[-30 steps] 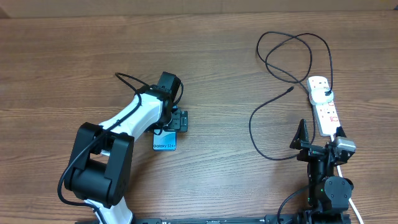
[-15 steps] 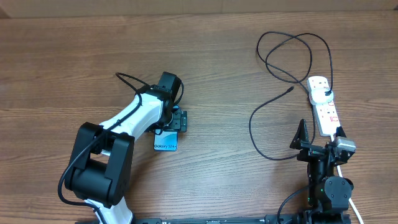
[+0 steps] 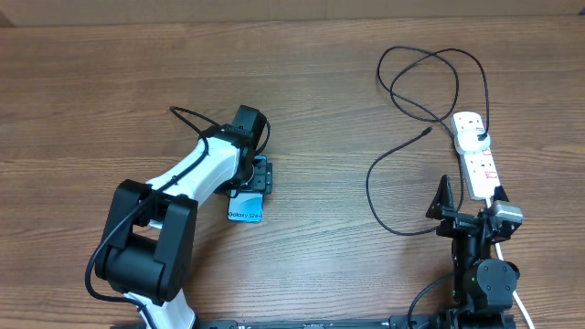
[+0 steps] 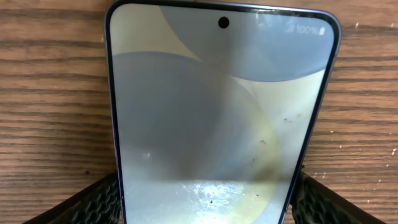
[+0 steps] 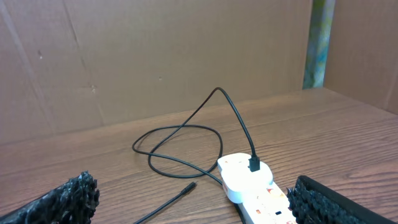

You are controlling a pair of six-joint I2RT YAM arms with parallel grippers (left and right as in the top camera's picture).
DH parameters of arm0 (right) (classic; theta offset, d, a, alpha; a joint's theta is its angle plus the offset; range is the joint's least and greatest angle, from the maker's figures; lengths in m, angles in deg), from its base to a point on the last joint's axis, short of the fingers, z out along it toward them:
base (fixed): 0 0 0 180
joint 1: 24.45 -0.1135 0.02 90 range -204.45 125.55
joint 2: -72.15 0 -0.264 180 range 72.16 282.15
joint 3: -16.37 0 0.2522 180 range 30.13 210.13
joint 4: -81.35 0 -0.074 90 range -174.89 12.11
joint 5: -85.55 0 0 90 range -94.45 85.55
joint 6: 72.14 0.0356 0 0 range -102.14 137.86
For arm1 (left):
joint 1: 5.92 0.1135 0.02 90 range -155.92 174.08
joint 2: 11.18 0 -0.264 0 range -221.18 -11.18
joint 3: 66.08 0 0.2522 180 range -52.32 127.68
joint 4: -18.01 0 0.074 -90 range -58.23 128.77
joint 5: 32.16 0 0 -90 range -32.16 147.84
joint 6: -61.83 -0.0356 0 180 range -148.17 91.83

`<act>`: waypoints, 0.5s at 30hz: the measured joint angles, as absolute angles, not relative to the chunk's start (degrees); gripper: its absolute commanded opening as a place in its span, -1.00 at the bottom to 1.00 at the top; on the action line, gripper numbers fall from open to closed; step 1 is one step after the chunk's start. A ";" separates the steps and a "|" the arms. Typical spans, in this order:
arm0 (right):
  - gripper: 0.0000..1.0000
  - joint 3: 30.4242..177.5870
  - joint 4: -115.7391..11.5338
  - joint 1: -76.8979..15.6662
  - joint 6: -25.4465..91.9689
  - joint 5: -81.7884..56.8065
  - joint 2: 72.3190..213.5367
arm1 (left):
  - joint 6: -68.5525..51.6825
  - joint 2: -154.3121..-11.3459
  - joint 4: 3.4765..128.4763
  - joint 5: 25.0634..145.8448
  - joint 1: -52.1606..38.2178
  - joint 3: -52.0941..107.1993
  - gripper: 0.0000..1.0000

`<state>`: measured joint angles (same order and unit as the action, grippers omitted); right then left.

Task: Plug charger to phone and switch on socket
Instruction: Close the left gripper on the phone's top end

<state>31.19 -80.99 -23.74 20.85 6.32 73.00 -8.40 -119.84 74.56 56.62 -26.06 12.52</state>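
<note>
Over the last second the left pincer [image 4: 205,199] has been narrowed around the phone [image 4: 217,112]; its pads now flank the phone's two long edges, but firm contact cannot be told from the wrist view. The phone lies flat, screen up, between the jaws and running out ahead of them. A grasp is judged to be forming, so the phone could soon be carried or steadied for plugging.

The right pincer [image 5: 193,199] is held wide apart with nothing in it. The charger's connector tip [image 5: 189,186] lies free just ahead of it, the white plug head [image 5: 245,177] is seated in the power strip [image 5: 267,205] slightly to its right.

Bare table [image 3: 91,91] is seen ahead of and beside the left pincer, and open wood separates the two pincers
</note>
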 measured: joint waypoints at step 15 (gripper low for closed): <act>1.00 31.19 -81.01 -23.74 20.87 6.32 73.00 | -8.18 -119.84 74.64 56.58 -26.06 12.52 0.70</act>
